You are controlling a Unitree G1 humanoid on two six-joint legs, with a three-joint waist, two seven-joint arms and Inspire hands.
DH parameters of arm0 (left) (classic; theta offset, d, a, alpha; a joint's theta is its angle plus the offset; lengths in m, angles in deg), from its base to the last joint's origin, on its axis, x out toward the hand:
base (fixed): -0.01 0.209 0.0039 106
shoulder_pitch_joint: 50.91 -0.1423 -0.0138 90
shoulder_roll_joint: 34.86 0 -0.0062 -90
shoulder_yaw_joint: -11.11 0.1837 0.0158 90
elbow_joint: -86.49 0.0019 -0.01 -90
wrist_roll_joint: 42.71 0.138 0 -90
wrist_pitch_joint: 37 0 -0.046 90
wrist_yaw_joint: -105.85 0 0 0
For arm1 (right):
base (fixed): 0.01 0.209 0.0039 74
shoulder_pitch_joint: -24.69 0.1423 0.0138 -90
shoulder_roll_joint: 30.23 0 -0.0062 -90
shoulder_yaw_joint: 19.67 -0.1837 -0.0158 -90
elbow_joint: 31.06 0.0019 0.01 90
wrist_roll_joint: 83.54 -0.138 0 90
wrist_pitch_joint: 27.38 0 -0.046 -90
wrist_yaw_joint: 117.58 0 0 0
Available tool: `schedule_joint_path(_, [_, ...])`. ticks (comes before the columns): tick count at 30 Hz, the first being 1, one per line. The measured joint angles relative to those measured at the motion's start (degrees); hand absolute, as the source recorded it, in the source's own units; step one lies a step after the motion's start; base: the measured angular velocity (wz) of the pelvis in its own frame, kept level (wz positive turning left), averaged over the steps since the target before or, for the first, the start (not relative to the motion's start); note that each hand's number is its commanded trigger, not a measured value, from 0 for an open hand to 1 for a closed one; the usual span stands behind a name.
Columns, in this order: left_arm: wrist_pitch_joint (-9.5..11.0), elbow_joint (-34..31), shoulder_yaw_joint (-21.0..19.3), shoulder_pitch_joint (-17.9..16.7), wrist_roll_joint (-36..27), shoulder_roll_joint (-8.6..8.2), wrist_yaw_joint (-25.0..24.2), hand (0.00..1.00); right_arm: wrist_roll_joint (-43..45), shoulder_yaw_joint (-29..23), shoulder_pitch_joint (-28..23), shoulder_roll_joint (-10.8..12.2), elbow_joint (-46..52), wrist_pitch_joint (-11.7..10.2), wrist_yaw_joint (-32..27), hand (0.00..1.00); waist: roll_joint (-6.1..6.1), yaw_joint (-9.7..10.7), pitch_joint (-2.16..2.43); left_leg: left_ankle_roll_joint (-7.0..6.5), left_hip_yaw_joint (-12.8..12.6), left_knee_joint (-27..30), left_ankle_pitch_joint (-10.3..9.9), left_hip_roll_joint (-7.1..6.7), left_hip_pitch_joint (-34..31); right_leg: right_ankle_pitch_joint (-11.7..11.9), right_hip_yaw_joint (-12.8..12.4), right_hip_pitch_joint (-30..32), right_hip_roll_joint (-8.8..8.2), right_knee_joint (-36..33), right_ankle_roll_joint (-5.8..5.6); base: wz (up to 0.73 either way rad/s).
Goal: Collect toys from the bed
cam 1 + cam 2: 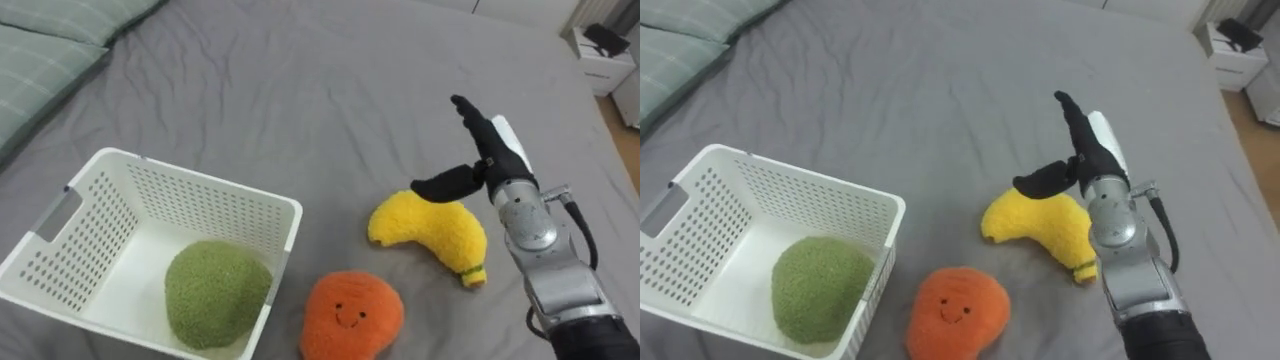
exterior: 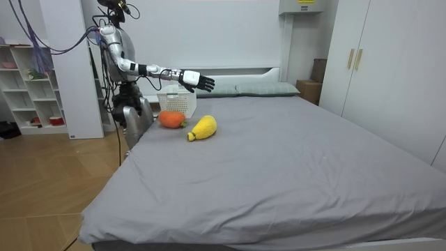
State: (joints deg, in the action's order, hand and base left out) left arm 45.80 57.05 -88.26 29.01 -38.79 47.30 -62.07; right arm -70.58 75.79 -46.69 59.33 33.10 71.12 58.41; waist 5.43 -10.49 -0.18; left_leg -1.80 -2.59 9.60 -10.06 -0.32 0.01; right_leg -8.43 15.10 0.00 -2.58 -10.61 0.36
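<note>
Our right hand [image 1: 497, 160] hovered, fingers [image 1: 468, 110] straight and apart, just beyond the yellow banana toy [image 1: 425, 235], which lay on the bed [image 1: 300, 90] below the thumb, long axis crossing the palm.

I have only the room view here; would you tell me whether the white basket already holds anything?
Observer: Yes, a green plush ball lies inside the white basket.
Operator: Thank you. Is the right hand gripping the yellow toy?
Observer: No, the right hand is open with straight fingers, above the yellow banana plush.
Operator: And where does the orange one lie?
Observer: The orange plush, with a smiling face, lies on the grey bed close beside the basket's right side, outside it.
</note>
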Motion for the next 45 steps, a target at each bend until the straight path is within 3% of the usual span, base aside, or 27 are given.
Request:
schedule_joint_path(7, [1.0, 0.4, 3.5, 4.8, -3.0, 0.79, 0.9, 0.00, -0.2, 0.1, 7.4, -1.0, -18.8, -2.0, -1.7, 0.00, 0.61, 0.6, -0.14, -0.13, 0.3, 0.3, 0.6, -0.13, -4.1, 0.2, 0.6, 4.1, -0.28, -0.2, 0.18, 0.04])
schedule_joint_path(10, [1.5, 1.5, 5.7, 6.5, -6.5, 1.44, 0.9, 0.00, -1.4, 2.2, 9.9, -2.3, -26.1, -3.1, -1.9, 0.00, 1.04, 0.3, -0.50, -0.13, 0.3, 0.4, 0.6, -0.12, -5.3, 0.2, 0.6, 5.3, -0.38, 0.0, 0.18, 0.00])
schedule_joint_path(12, [1.9, 2.0, 7.3, 6.8, -8.4, 2.02, 0.8, 0.00, -1.4, 2.9, 10.9, -3.0, -30.9, -3.9, -2.7, 0.00, 1.42, -0.4, -0.99, -0.12, 0.3, 0.4, 0.6, -0.10, -6.7, 0.2, 0.6, 6.8, -0.39, 0.0, 0.19, 0.00])
schedule_joint_path(14, [2.5, 3.1, 8.2, 7.0, -9.5, 2.07, 0.6, 0.00, -1.2, 4.4, 11.2, -3.7, -34.4, -4.4, -2.8, 0.00, 1.41, -1.0, -1.12, -0.13, 0.3, 0.4, 0.6, -0.11, -7.8, 0.3, 0.6, 7.9, -0.46, 0.0, 0.20, 0.00])
schedule_joint_path(18, [2.8, 4.4, 8.5, 7.1, -10.2, 2.12, -0.1, 0.00, -0.9, 5.6, 11.3, -3.8, -37.0, -5.0, -2.8, 0.00, 1.21, -1.0, -1.28, -0.07, 0.9, 0.4, 0.7, -0.10, -10.3, 0.3, 0.8, 10.3, -0.41, 0.0, 0.20, 0.03])
schedule_joint_path(22, [3.6, 5.4, 8.5, 7.4, -11.2, 2.11, -0.4, 0.00, -1.0, 5.8, 11.4, -3.8, -40.0, -5.5, -3.2, 0.00, 0.96, -1.3, -1.75, -0.07, 1.5, 0.3, 0.7, -0.10, -10.8, 0.3, 1.5, 10.4, -0.32, 0.2, 0.20, 0.08])
schedule_joint_path(28, [3.8, 5.1, 8.5, 7.4, -10.6, 2.12, -1.2, 0.00, -1.1, 5.8, 11.4, -3.9, -44.0, -5.9, -6.1, 0.00, 0.92, -2.7, -1.85, -0.07, 2.3, 0.5, 0.7, -0.33, -12.9, 0.3, 2.3, 11.8, -0.28, 1.0, 0.19, 0.07])
schedule_joint_path(31, [3.9, 4.8, 8.5, 7.6, -10.6, 2.15, -1.5, 0.00, -0.9, 6.9, 11.6, -4.2, -45.3, -6.2, -7.4, 0.06, 0.62, -2.9, -2.06, -0.07, 2.9, 0.8, 0.7, -0.39, -13.3, 0.3, 2.4, 11.8, -0.33, 1.0, 0.19, 0.09])
schedule_joint_path(34, [4.3, 4.7, 8.6, 7.8, -10.6, 2.15, -1.6, 0.00, -1.0, 7.3, 11.6, -4.6, -45.5, -6.5, -8.0, 0.27, 0.06, -3.4, -2.44, -0.07, 2.8, 0.9, 0.7, -0.39, -13.3, 0.3, 2.3, 11.9, -0.40, 1.0, 0.19, 0.00])
schedule_joint_path(35, [4.5, 4.7, 8.6, 7.9, -10.6, 2.15, -1.6, 0.00, -1.0, 7.7, 11.6, -5.0, -45.5, -6.5, -8.1, 0.62, -0.12, -3.6, -2.55, -0.07, 2.8, 1.0, 0.7, -0.39, -13.4, 0.3, 2.3, 11.9, -0.48, 0.9, 0.19, 0.00])
schedule_joint_path(36, [4.8, 4.7, 8.6, 8.2, -10.6, 2.14, -1.6, 0.00, -1.2, 8.1, 11.6, -5.5, -45.4, -6.5, -8.2, 0.87, -0.22, -3.9, -2.57, -0.07, 2.8, 1.1, 0.7, -0.38, -13.4, 0.3, 2.4, 12.0, -0.50, 0.9, 0.19, 0.00])
schedule_joint_path(37, [4.8, 4.7, 8.6, 8.3, -10.6, 2.14, -1.6, 0.00, -1.2, 8.5, 11.6, -5.8, -45.4, -6.5, -8.4, 1.00, -0.26, -4.0, -2.54, -0.07, 2.8, 1.1, 0.7, -0.37, -13.5, 0.3, 2.4, 12.0, -0.50, 0.8, 0.19, 0.00])
schedule_joint_path(45, [4.8, 4.8, 9.3, 8.7, -10.9, 2.12, -1.7, 0.00, -1.1, 8.1, 12.0, -6.2, -45.5, -6.6, -10.3, 1.00, -0.51, -4.1, -2.47, -0.06, 3.0, 1.5, 0.7, -0.41, -14.0, 0.3, 2.8, 12.3, -0.55, 0.8, 0.20, 0.01])
